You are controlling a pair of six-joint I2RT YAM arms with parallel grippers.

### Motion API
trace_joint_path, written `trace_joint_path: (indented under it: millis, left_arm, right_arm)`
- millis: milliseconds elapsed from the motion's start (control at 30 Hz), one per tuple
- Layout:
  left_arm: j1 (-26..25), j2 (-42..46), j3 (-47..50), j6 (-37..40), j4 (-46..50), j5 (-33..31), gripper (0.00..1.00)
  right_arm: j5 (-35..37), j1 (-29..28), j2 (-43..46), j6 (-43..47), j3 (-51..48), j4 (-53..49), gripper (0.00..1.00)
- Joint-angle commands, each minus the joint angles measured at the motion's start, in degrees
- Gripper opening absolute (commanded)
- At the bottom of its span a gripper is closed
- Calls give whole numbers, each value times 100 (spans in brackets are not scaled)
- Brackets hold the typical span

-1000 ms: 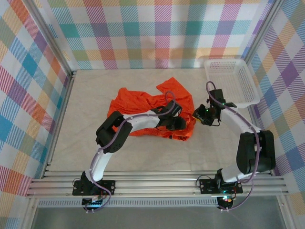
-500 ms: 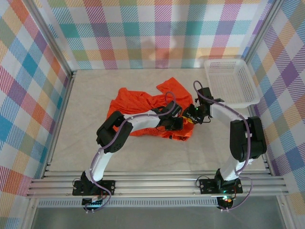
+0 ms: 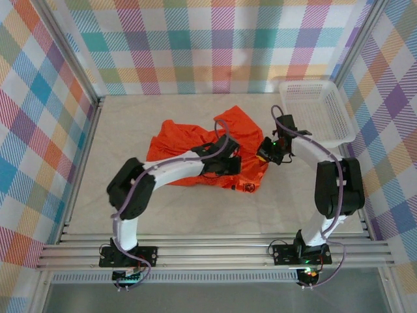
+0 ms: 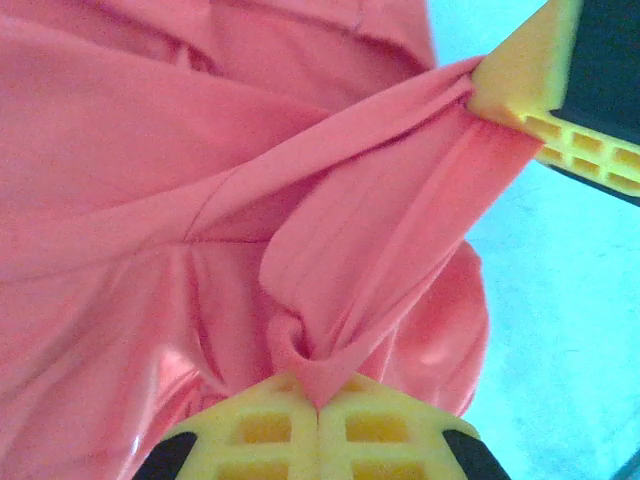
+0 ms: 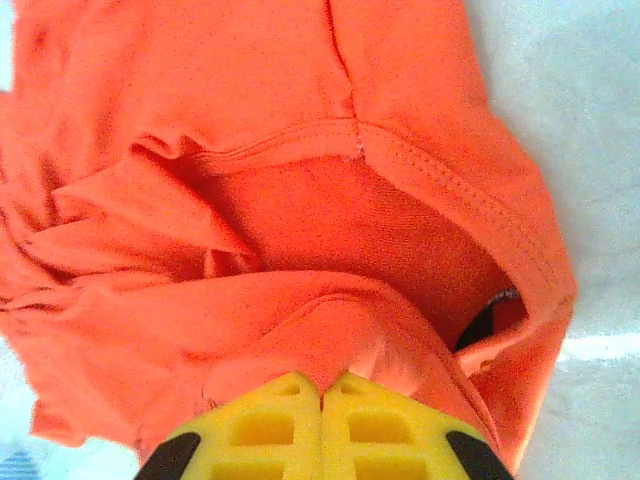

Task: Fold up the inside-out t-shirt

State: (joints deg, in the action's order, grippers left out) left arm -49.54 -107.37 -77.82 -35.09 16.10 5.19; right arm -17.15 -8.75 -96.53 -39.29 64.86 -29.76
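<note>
The inside-out t-shirt (image 3: 186, 143) is lying crumpled in the middle of the counter (image 3: 151, 222), with the sleeves and hem not laid out. A white basket (image 3: 342, 127) is sitting in the far right corner, apart from the shirt.

The left tool (image 4: 318, 400) is clamping shut on a pinched fold of the shirt, with cloth coming out between its yellow pads. The right tool (image 5: 322, 392) is also closing tight on the shirt. It is pinching a ridge of fabric just near a stitched opening, and a small dark label (image 5: 480, 322) is peeking out inside that opening. In the left wrist view, a band of fabric is running taut from the left tool up to the right tool. From the top, the 2 tools are working close together at the right side of the shirt.

Judging from this, the job is sitting early. The shirt is being opened out or spread, and no fold is made yet.

Doing this step well probably means:
- moving the 2 tools apart slowly, so the bunched cloth is opening flat rather than twisting;
- keeping both pinches firm, since thin fabric is likely to slip out of a small bite;
- lifting just enough that the loose part is dragging clear.

Whether each pinch is holding 1 layer or 2 I cannot tell, and extra layers would be keeping the shirt bunched.
</note>
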Motion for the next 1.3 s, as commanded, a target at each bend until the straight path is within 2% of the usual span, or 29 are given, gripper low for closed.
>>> trace_joint_path:
  millis: [0,300,567,700,767,867,967,1067,1133,1267]
  left_arm:
    - [-81,702,661,57,286,-533,0]
    - [-487,910,1477,-242,-234,-570,1]
    - [-465,1359,1413,27,602,-1371,21]
    - [-77,1507,1423,29,822,-1294,30]
    - [188,1520,1450,24,959,-1267,38]
    - [741,1483,1476,14,1180,-1026,43]
    - [1416,1473,1577,-80,1410,-643,43]
    - [2011,1514,1671,-94,1789,-441,42]
    - [2421,1614,1787,-52,2029,-412,39]
    - [3005,1991,2061,-32,2477,-725,38]
  right_arm:
    - [405,290,248,202,167,-157,0]
    - [363,287,602,163,39,-186,0]
    - [-195,287,1719,1044,-33,-549,0]
    - [-289,287,2244,1582,-184,-946,0]
    - [-538,288,2464,1626,-394,-917,0]
    - [-754,288,2645,1591,-743,-800,3]
    - [-577,287,2621,1559,-956,-745,3]
    - [11,292,2374,1502,-902,-972,4]
    - [523,294,2162,1430,-827,-1135,3]
    - [612,301,1987,1359,-799,-1040,2]
